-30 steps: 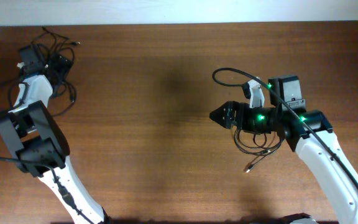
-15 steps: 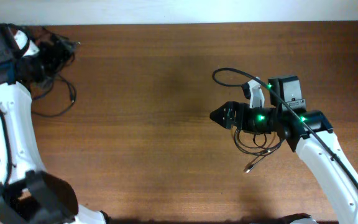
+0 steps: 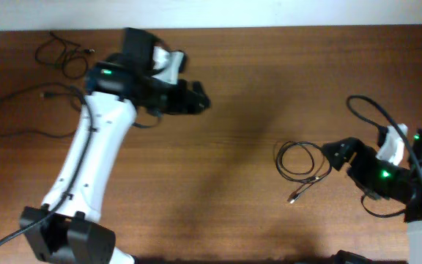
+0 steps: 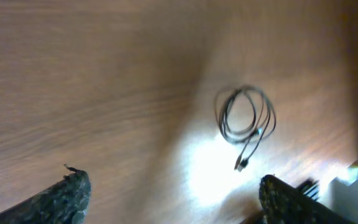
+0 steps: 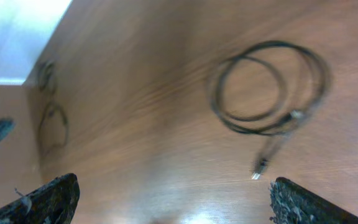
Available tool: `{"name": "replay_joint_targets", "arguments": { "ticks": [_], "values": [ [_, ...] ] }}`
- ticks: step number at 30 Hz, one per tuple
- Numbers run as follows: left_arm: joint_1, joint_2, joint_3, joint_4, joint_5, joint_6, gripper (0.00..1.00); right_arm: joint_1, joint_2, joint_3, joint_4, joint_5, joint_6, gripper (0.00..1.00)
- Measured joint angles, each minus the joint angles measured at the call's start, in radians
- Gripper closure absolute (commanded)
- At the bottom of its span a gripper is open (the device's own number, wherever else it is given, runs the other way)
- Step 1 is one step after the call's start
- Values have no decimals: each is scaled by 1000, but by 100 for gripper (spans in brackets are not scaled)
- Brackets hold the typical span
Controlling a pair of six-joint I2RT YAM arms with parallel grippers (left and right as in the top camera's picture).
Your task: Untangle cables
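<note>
Cables: thin black cords lying on a brown wood table (image 3: 233, 191) in three lots, two close together at the left and one right of the middle.
Coil (image 3: 302, 160): a few loose, roughly round turns lying flat, at about 4 o'clock from the table's middle in the overhead view. The turns overlap but do not look knotted.
Coil tail: one short end leaves the ring toward 7 o'clock and stops in a small pale plug (image 3: 293, 198). A second small connector sits on the ring itself, seen in the right wrist view.
Coil, left wrist view: small and far off at 3 o'clock in the frame, with the tail hanging below it.
Coil, right wrist view: large, at 2 o'clock in the frame, and soft with blur.
Tangle (image 3: 66, 53): a small scribble of loops at the far edge, at 10 o'clock from the table's middle. Its ends are too fine to count.
Strand (image 3: 20, 121): one long open loop just toward 7 o'clock of the tangle, with a plug tip near its upper run. I cannot tell whether it joins the tangle.
Left gripper (image 4: 176, 199): over bare wood at 11 o'clock from the table's middle, between the strand and the coil. Its fingers (image 4: 61, 200) are spread wide with nothing between them and touch no cord.
Right gripper (image 5: 173, 202): just at 3 o'clock of the coil and pointing toward it. Its fingers (image 5: 42, 202) are spread wide and hold nothing, and the coil lies ahead of the tips, not between them.
Light: a bright glare patch on the wood below the coil in the left wrist view.
</note>
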Motion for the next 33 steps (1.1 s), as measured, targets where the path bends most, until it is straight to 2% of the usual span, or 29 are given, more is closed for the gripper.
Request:
{"name": "replay_joint_targets", "arguments": {
  "ticks": [4, 7, 14, 19, 24, 30, 32, 33],
  "values": [
    [-204, 3, 0, 22, -106, 12, 32, -56, 9, 0, -71, 22, -37, 2],
    [-301, 24, 0, 51, -150, 12, 34, -56, 18, 0, -87, 26, -49, 2],
    [-488, 224, 0, 166, -186, 12, 34, -56, 20, 0, -84, 29, -53, 2],
    [-565, 362, 0, 289, -192, 12, 30, -56, 20, 0, -71, 29, -53, 2],
    [-602, 452, -1, 422, -193, 12, 33, -56, 20, 0, -72, 29, -54, 2],
    [-601, 528, -1, 479, -194, 12, 39, -56, 20, 0, -71, 29, -54, 2],
    [-601, 545, -1, 491, -207, 12, 46, -56, 20, 0, -71, 29, -53, 2],
    [-601, 549, -1, 496, -216, 12, 53, -56, 20, 0, -71, 29, -54, 2]
  ]
}}
